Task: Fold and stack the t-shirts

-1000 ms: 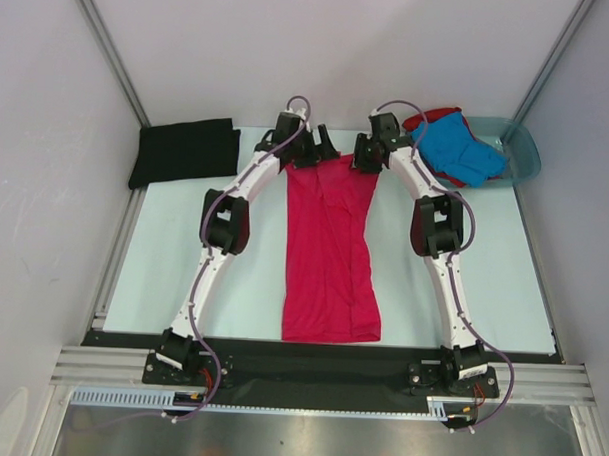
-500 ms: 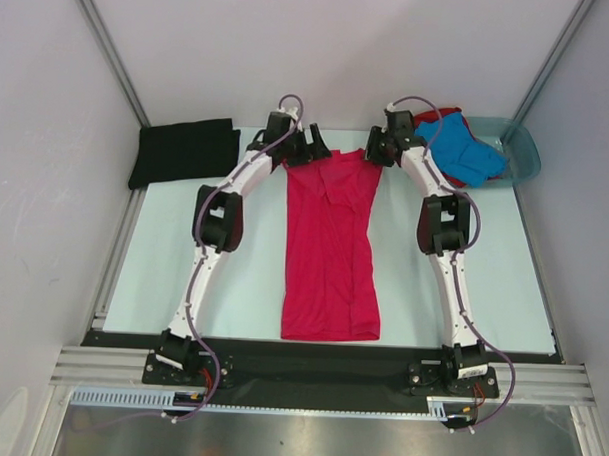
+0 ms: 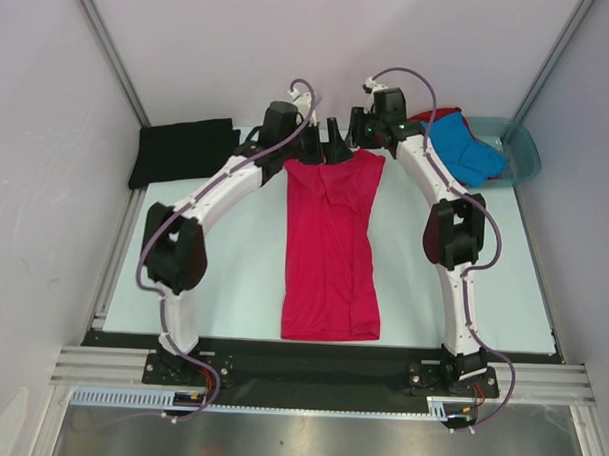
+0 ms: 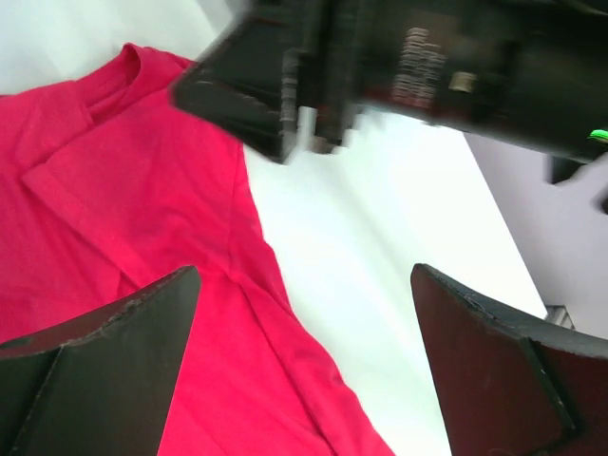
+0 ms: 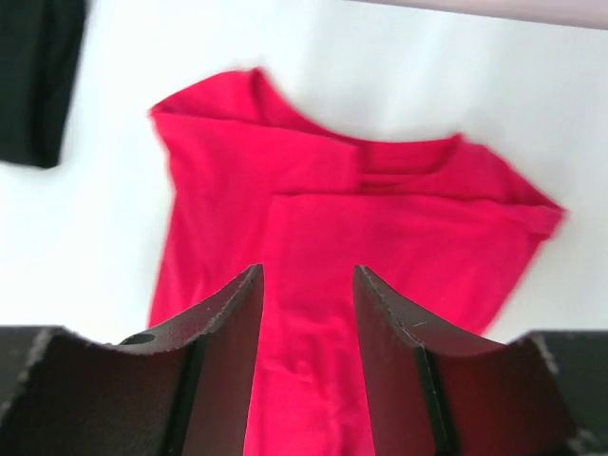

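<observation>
Four t-shirts are in view, one of each colour. A magenta-pink t-shirt [image 3: 331, 244], folded into a long strip, lies flat down the middle of the pale worktop [image 3: 243, 271], its collar at the far end. A black t-shirt [image 3: 183, 152] lies folded at the far left corner. A blue t-shirt [image 3: 465, 150] is heaped on a red t-shirt [image 3: 426, 116] in the one teal plastic basin [image 3: 528, 156] at the far right. Two robot arms reach to the pink shirt's far edge. The left hand [image 3: 324, 147] hangs well above the far left corner, spread wide and empty. The right hand [image 3: 360, 128] hovers past the far right corner, its fingers [image 5: 223, 361] parted about halfway, with nothing between them. A second ago both hands were lower at the shirt's corners and its far end looked narrower. Now that edge lies wider and squarer, the left elbow has swung out to the left, and the right hand has risen almost straight up.
</observation>
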`<state>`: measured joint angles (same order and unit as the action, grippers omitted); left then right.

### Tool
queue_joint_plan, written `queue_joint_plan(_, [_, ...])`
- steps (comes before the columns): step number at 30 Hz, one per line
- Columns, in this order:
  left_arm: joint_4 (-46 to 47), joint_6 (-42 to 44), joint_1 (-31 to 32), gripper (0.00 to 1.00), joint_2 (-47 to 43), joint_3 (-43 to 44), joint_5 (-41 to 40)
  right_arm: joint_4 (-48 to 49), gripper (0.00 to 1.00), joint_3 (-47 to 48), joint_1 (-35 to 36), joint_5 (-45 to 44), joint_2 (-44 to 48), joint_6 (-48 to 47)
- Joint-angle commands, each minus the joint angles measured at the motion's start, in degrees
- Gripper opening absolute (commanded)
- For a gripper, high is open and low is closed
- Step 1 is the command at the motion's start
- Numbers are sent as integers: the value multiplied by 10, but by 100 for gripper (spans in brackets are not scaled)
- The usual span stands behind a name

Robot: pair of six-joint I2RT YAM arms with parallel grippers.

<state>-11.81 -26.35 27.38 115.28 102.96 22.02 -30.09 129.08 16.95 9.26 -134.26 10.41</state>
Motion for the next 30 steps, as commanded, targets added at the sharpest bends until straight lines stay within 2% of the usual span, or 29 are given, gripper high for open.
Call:
queue_joint_plan(1, [23,1,-10,100,-71,-92,-52,-26,49,-8,12,-15,1,-10])
queue_joint_plan(6, [35,-4,-8,100,-139,-207,-113,-69,48,4,16,-48,-52,-3])
queue_joint_plan(9, [36,-3,-9,100,-171,-241,-127,-81,47,-3,16,-62,-68,0])
queue_joint_plan(16, [29,0,-8,100,-209,-282,-123,-82,47,-29,15,-91,-79,0])
queue_joint_plan(25, [0,11,-8,100,-212,-290,-119,-166,48,79,7,-201,-163,9])
queue_joint_plan(30, [-7,16,-8,100,-211,-297,-120,-150,52,105,-3,-202,-182,1])
